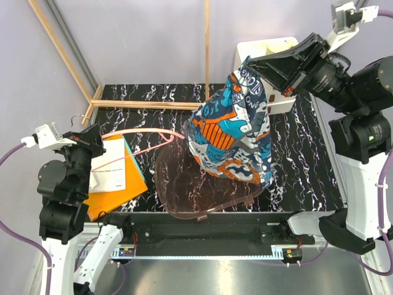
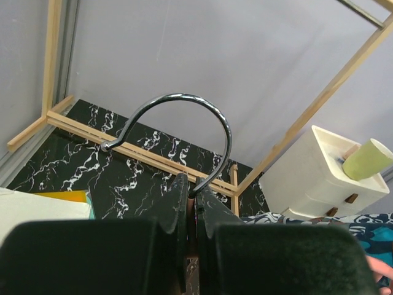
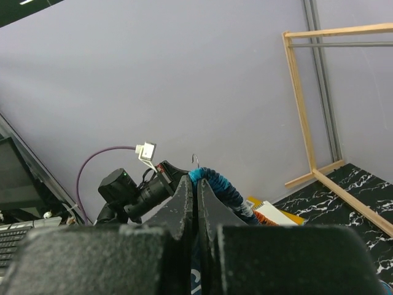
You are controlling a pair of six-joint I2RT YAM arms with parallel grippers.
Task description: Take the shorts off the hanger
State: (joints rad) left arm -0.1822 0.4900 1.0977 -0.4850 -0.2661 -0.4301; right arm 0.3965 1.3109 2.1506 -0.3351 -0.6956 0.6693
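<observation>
The shorts [image 1: 236, 126], printed in blue, teal, orange and white, hang in a bunch above the table. My right gripper [image 1: 261, 74] is shut on their top edge, and the right wrist view shows the rolled fabric [image 3: 230, 184] pinched in that gripper [image 3: 196, 182]. The pink hanger [image 1: 147, 129] lies roughly level, pointing right. Its far end reaches the shorts' left edge, and I cannot tell whether it is still inside the fabric. My left gripper [image 1: 92, 140] is shut on the hanger's neck, with the metal hook [image 2: 184, 101] arching just past that gripper [image 2: 195, 187].
A brown translucent board [image 1: 196, 184] lies under the shorts. An orange folder with white paper [image 1: 120, 178] sits by the left arm. A white drawer box [image 1: 270, 49] stands at the back right, and thin wooden frame rods [image 1: 207, 49] run along the back and left.
</observation>
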